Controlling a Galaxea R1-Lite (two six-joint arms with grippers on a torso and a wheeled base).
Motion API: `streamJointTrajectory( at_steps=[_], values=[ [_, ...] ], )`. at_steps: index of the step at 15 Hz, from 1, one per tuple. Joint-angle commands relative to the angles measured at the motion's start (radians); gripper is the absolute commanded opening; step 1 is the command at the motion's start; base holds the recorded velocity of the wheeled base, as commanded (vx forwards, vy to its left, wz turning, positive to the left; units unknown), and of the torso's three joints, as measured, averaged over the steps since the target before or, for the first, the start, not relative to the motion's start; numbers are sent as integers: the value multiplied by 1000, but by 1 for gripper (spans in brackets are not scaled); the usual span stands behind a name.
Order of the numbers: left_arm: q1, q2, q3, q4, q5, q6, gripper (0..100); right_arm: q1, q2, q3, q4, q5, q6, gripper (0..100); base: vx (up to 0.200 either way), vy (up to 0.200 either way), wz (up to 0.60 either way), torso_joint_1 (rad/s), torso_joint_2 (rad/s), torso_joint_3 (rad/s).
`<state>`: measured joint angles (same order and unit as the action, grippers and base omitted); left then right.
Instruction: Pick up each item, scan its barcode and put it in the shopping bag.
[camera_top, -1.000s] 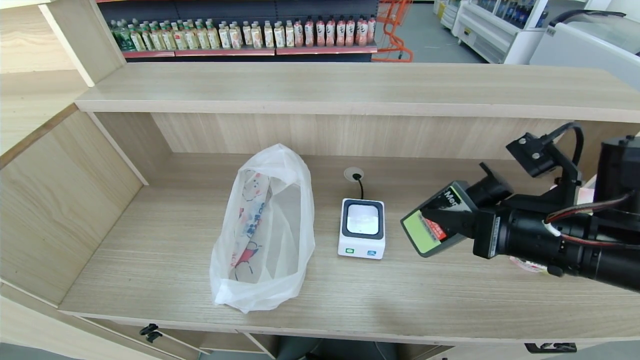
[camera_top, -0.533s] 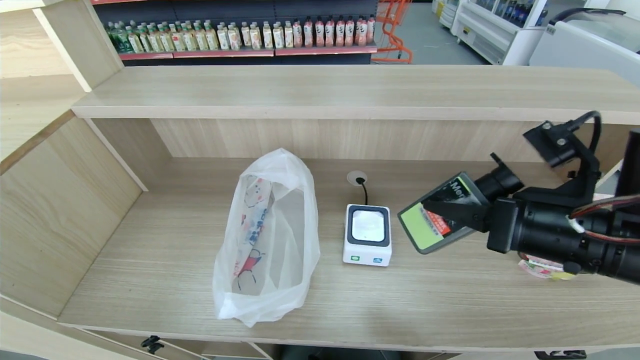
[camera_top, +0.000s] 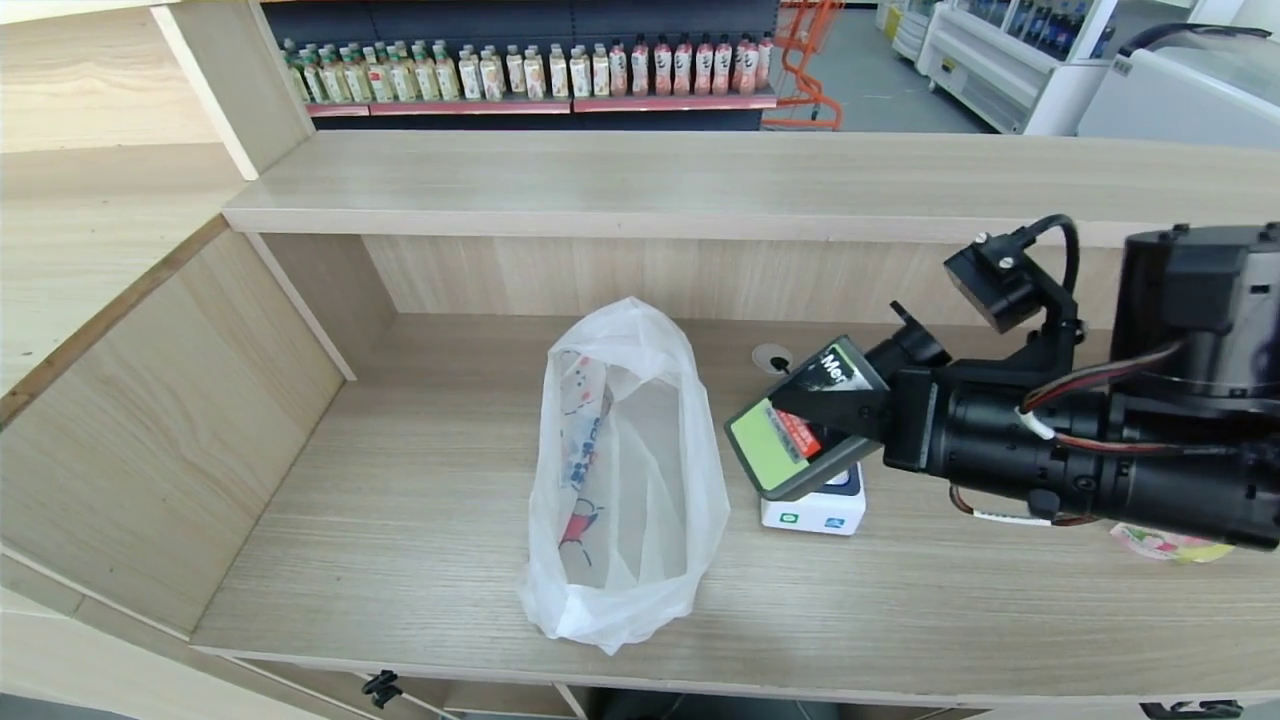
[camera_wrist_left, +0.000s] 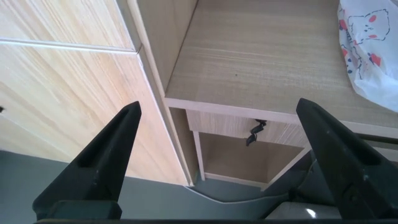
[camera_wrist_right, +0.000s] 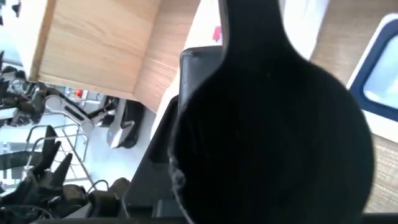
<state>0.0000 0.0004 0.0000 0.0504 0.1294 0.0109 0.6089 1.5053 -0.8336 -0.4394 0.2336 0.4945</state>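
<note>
1. While the right arm reaches in over the wooden counter (camera_top: 400, 480), the right gripper (camera_top: 850, 388) has its jaws clamped on a dark box (camera_top: 770, 450), one finger on each side.
2. That box is held clear of the counter and tilted, with its pale green face turned toward the near-left.
3. Directly below and behind it sits the white scanner (camera_top: 815, 512), half hidden by the box; I cannot tell whether the two touch.
4. Just left of the scanner stands the shopping bag (camera_top: 640, 500), thin white plastic with its mouth open, on the middle of the counter.
5. The bag has a print on its left wall.
6. Under the right arm, near the counter's right end, a pink and yellow packet (camera_top: 1165, 545) lies flat, well apart from the bag.
7. Over at the counter's front-left corner the left gripper (camera_wrist_left: 214, 165) hangs beyond the edge, jaws spread wide with nothing between them.
8. Below that edge there is a small black drawer handle (camera_wrist_left: 255, 132).
9. Bottles (camera_top: 530, 72) line a shop shelf far behind the counter.
</note>
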Motion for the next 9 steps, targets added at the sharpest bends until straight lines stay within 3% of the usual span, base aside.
streamJointTrajectory(
  at_steps=[1,6,7,9],
  values=[
    [-2,0,0,0,1,0,100,2,72,13,2,0,1,0,0,0,0,0,0,0],
    [-2,0,0,0,1,0,100,25,182,-19,-13,-4,-37,0,0,0,0,0,0,0],
    [-2,0,0,0,-1,0,100,25,236,-19,-78,-2,-117,0,0,0,0,0,0,0],
    [-2,0,0,0,1,0,100,32,299,-24,-165,3,-128,0,0,0,0,0,0,0]
  ],
)
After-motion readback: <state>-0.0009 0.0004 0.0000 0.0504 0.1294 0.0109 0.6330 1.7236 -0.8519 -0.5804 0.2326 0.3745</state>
